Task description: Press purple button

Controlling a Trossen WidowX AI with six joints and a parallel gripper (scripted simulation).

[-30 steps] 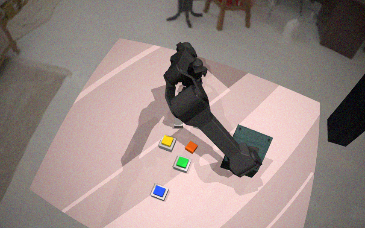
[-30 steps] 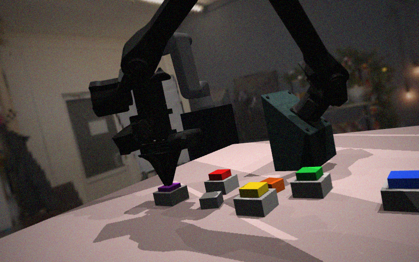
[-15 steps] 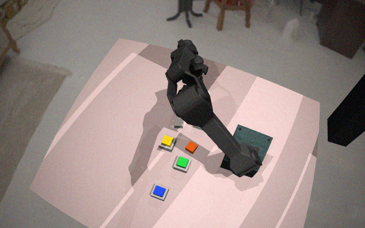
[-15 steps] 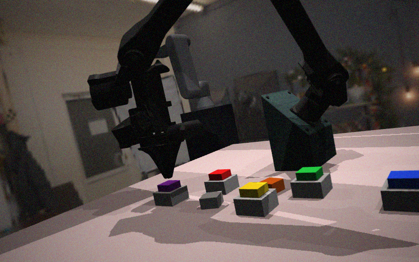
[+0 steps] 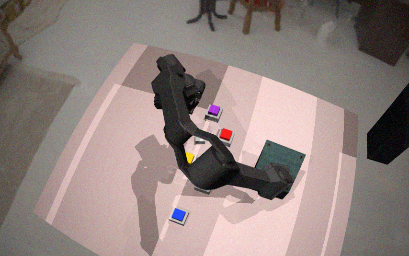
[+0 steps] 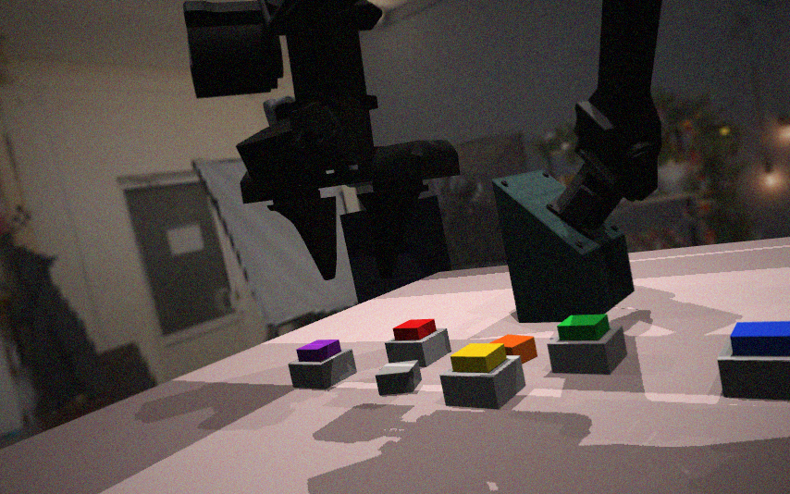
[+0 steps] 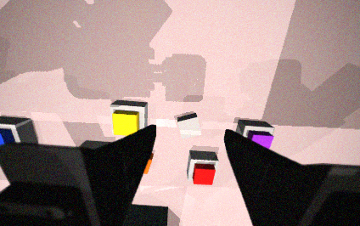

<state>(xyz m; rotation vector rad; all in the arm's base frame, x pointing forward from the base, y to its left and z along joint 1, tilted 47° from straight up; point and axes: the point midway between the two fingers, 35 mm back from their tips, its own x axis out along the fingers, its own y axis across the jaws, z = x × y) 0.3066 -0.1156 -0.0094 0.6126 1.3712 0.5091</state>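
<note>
The gripper (image 6: 355, 256) hangs high above the table (image 6: 698, 279), jaws well apart and nothing between them. In the exterior view the two dark fingers (image 6: 319, 232) point down, their tips well clear of everything below.

The purple button (image 6: 318, 350) sits on its grey base at the left end of the row, standing proud, with open air above it. It lies below the gripper and a touch to the left in that view, not under either tip.

Over to the wrist view: the purple button (image 7: 261, 138) peeks out just past the right finger (image 7: 272, 178), outside the gap. Between the fingers it is the red button (image 7: 204, 173) that shows, with a small grey block (image 7: 188, 124) beyond it. The yellow button (image 7: 126, 121) sits above the left finger tip.

From the top, the purple button (image 5: 214, 109) lies just beside the wrist, uncovered, with the red button (image 5: 226, 133) near it. The arm (image 5: 175, 114) sweeps over the middle of the table, hiding part of the yellow button (image 5: 189, 157). The blue button (image 5: 178, 214) sits well apart, toward the near edge.
</note>
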